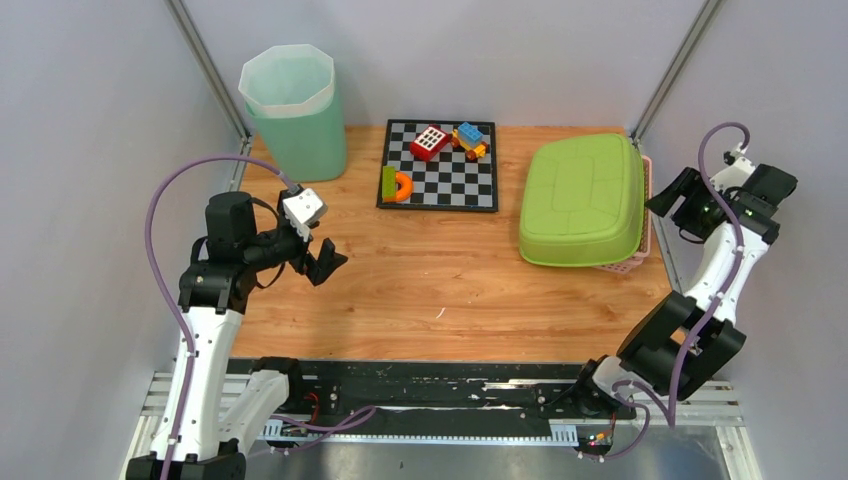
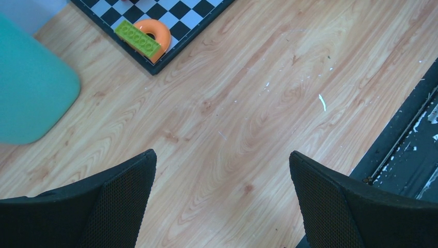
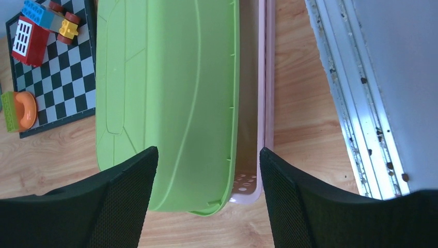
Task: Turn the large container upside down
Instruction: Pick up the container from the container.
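Our left gripper gapes empty left of checkerboard; right gripper likewise; green container bottom-up right of checkerboard.

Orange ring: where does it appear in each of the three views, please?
Top external: ring on the near-left corner of the checkerboard, beside a green brick.
Left wrist: ring at the top, left of centre.
Right wrist: ring at the left edge, mid-height.
Shared landmark: the checkerboard under it, seen in all three.

Robot lab, grey enclosure walls, aluminium frame
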Controlling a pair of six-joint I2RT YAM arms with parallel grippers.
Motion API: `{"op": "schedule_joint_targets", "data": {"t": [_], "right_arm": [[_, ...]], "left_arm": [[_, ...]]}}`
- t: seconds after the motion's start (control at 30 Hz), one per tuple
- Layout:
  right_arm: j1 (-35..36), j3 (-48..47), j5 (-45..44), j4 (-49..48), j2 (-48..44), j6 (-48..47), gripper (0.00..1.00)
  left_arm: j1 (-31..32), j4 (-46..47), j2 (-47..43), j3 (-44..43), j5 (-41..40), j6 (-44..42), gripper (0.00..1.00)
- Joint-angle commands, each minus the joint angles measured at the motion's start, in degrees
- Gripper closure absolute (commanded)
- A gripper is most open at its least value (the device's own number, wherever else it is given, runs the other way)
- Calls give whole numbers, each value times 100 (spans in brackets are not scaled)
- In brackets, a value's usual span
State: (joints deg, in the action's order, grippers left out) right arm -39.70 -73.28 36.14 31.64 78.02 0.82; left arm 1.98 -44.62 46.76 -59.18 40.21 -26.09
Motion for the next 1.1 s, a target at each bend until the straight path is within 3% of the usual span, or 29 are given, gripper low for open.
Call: {"op": "schedule_joint_targets", "data": {"t": [0.0,0.27,0.77,1.07], "right_arm": [[-133,167,418,-117,252,-19,26],[-134,698,508,-674,292,266,37],[-161,1194,658,-1200,308,593,40],[-248,1158,941,-1276,323,791,38]], "left_arm": [[-31,139,8,70,-21,64,0],[-33,155,-9,95,-28,69,0],[-20,476,71,74,-67,368,0],[1407,1123,1765,-1265,-1947,1105,0]]}}
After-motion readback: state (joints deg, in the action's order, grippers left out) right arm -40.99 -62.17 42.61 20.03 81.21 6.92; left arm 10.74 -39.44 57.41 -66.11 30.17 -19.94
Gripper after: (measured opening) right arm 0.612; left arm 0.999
